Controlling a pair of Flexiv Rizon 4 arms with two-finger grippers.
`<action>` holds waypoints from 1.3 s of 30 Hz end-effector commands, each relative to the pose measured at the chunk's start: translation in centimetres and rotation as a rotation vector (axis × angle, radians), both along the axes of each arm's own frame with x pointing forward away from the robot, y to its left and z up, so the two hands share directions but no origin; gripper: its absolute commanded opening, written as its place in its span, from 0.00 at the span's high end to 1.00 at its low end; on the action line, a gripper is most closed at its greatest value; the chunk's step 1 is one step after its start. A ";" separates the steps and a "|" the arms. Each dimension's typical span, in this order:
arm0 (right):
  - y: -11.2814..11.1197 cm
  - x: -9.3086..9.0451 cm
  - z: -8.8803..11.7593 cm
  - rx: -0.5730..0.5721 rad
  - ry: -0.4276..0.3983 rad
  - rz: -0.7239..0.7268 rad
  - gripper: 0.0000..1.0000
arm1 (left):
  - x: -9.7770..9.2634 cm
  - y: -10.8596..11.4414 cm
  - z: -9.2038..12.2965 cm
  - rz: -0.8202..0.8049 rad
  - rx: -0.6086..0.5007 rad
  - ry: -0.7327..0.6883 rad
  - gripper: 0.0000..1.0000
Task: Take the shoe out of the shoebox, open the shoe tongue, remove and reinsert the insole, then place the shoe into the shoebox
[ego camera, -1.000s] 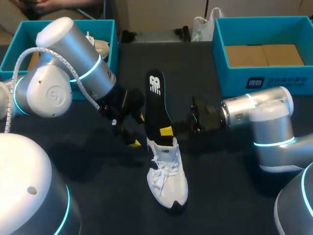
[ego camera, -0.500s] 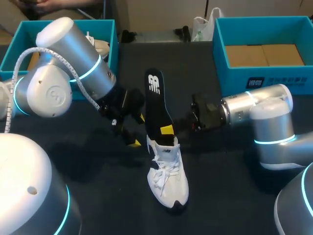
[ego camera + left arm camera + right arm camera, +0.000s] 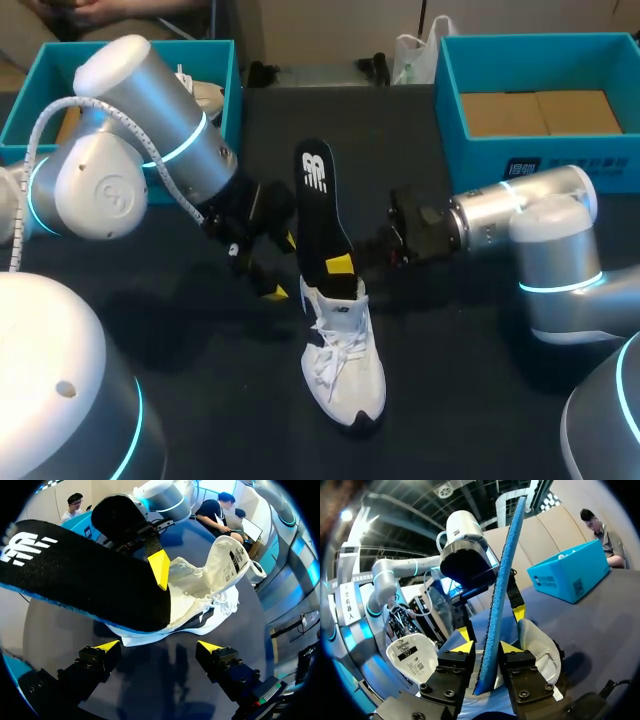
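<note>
Change over the last second, head view. The right arm [image 3: 545,215] has crept slightly toward the middle of the surface [image 3: 460,400] and a little farther from the camera, so its silver forearm and elbow lie a touch nearer the far edge. The right hand [image 3: 340,266], part open around the lower end of the insole [image 3: 318,195], has shifted by the same small amount. The displacement is slight.
</note>
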State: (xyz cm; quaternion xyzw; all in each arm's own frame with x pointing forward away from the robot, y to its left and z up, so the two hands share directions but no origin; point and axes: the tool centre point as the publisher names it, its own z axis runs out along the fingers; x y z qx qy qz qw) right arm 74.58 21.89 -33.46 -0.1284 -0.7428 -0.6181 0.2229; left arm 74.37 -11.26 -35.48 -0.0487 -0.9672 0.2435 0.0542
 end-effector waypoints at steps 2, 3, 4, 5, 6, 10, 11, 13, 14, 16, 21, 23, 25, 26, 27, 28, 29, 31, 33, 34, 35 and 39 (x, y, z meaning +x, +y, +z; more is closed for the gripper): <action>0.2 -0.2 0.4 -0.008 -0.012 0.000 0.68 | -0.1 0.1 0.0 0.000 -0.003 -0.002 0.00; 0.3 -0.1 0.5 -0.010 -0.014 0.001 0.68 | -0.1 0.1 0.0 0.000 -0.003 -0.002 0.00; 0.3 -0.1 0.7 -0.013 -0.019 0.003 0.68 | -0.1 0.1 0.0 0.000 -0.003 -0.002 0.00; 0.4 0.0 0.9 -0.015 -0.022 0.005 0.67 | -0.1 0.1 0.0 0.000 -0.003 -0.002 0.00; 0.4 0.0 1.0 -0.017 -0.024 0.005 0.67 | -0.1 0.1 0.0 0.000 -0.003 -0.002 0.00; 0.7 0.3 1.7 -0.025 -0.032 0.002 0.67 | -0.1 0.1 0.0 0.000 -0.003 -0.002 0.00; 0.7 0.4 1.8 -0.025 -0.031 -0.006 0.67 | -0.1 0.1 0.0 0.000 -0.003 -0.002 0.00; 0.8 0.6 2.0 -0.026 -0.031 -0.014 0.68 | -0.1 0.1 0.0 0.000 -0.003 -0.002 0.00; 0.8 0.7 2.1 -0.026 -0.032 -0.014 0.69 | -0.1 0.1 0.0 0.000 -0.003 -0.002 0.00; 1.0 0.9 2.4 -0.024 -0.034 -0.011 0.70 | -0.1 0.1 0.0 0.000 -0.003 -0.002 0.00; 1.4 1.4 3.0 -0.023 -0.039 -0.007 0.72 | -0.1 0.1 0.0 0.000 -0.003 -0.002 0.00; 1.5 1.6 3.2 -0.023 -0.039 -0.009 0.73 | -0.1 0.1 0.0 0.000 -0.003 -0.002 0.00; 1.6 1.7 3.3 -0.022 -0.040 -0.010 0.74 | -0.1 0.1 0.0 0.000 -0.003 -0.002 0.00; 1.6 1.8 3.4 -0.022 -0.040 -0.011 0.74 | -0.1 0.1 0.0 0.000 -0.003 -0.002 0.00; 1.6 1.8 3.5 -0.020 -0.041 -0.010 0.74 | -0.1 0.1 0.0 0.000 -0.003 -0.002 0.00; 1.7 1.9 3.6 -0.018 -0.041 -0.012 0.74 | -0.1 0.1 0.0 0.000 -0.003 -0.002 0.00; 1.7 2.0 3.7 -0.014 -0.040 -0.015 0.76 | -0.1 0.1 0.0 0.000 -0.003 -0.002 0.00; 1.8 2.2 3.7 -0.008 -0.038 -0.012 0.78 | -0.1 0.1 0.0 0.000 -0.003 -0.002 0.00; 2.1 2.3 3.7 -0.003 -0.032 -0.013 0.81 | -0.1 0.1 0.0 0.000 -0.003 -0.002 0.00; 2.2 2.4 3.7 -0.002 -0.029 -0.015 0.84 | -0.1 0.1 0.0 0.000 -0.003 -0.002 0.00; 2.3 2.5 3.6 0.000 -0.026 -0.022 0.88 | -0.1 0.1 0.0 0.000 -0.003 -0.002 0.00; 2.4 2.6 3.4 0.011 -0.010 -0.035 1.00 | -0.1 0.1 0.0 0.000 -0.003 -0.002 0.00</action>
